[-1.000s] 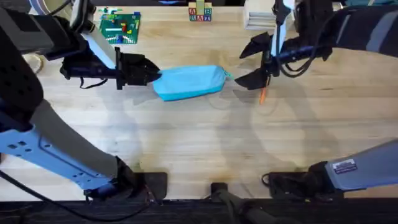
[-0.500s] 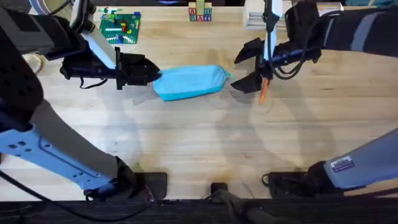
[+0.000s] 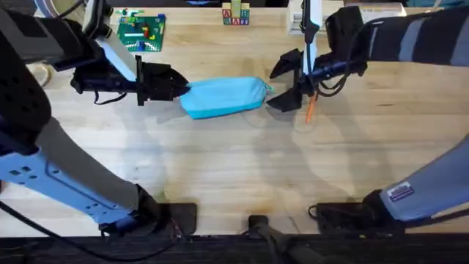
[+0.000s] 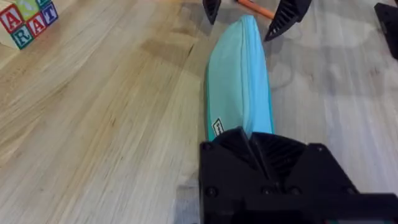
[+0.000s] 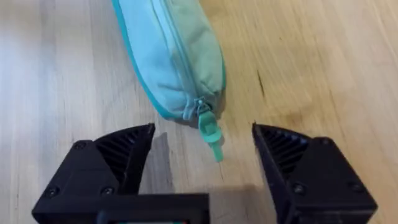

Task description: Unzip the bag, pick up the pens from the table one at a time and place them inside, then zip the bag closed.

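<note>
The bag (image 3: 222, 97) lies on the table (image 3: 234, 176), in its far half and a little left of the middle, with its long side running along the far edge. It is zipped closed from end to end, so the task is at its first step, as I judge it.

The left gripper (image 3: 176, 84) is clenched on the left end of the bag. In the left wrist view its black body (image 4: 273, 174) covers that end of the fabric. I think the reason is simple: a soft pouch slides and folds when somebody pulls the zipper, so one end must be held.

The right gripper (image 3: 287, 81) is at the other end, and its jaws stand wide apart with nothing between them. In the right wrist view the small teal pull tab (image 5: 210, 134) hangs off the tip of the bag, just in front of the gap between the two fingers (image 5: 127, 149). It is not yet touched. So the gripper seems lined up to close on the tab and draw it toward the left arm.

The pen (image 3: 310, 108) lies on the table just right of the right gripper, near the bag's right end. It waits there until the bag is open.
</note>
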You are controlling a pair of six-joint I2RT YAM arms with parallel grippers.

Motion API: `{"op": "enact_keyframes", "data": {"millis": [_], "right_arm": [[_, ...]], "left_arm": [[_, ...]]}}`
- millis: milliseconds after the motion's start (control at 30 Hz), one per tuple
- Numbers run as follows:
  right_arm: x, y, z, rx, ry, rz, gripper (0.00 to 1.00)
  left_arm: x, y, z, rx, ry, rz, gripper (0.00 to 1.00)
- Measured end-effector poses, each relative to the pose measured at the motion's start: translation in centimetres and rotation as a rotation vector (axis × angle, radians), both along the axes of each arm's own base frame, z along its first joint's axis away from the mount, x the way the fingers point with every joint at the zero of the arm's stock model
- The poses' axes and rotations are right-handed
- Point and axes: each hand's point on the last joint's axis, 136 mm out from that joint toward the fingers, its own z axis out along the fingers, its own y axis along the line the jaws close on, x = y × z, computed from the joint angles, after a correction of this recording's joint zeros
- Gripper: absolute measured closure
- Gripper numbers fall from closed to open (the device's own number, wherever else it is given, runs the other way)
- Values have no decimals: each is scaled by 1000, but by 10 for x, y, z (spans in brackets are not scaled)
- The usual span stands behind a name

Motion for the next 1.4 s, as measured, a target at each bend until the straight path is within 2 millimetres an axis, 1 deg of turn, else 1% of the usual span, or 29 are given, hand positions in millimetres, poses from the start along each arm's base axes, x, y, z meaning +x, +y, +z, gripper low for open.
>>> {"op": "enact_keyframes", "data": {"millis": [400, 667, 1067, 1167, 1400], "right_arm": [[0, 4, -5, 13, 7, 10, 73], [-2, 4, -16, 9, 34, 12, 91], [-3, 8, -12, 38, 37, 21, 149], [-3, 8, -11, 43, 38, 23, 180], [-4, 9, -10, 52, 39, 26, 306]], "left_arm": [[0, 0, 0, 0, 0, 0, 958], [0, 0, 0, 0, 0, 0, 958], [0, 0, 0, 0, 0, 0, 958], [0, 0, 0, 0, 0, 0, 958], [0, 0, 0, 0, 0, 0, 958]]}}
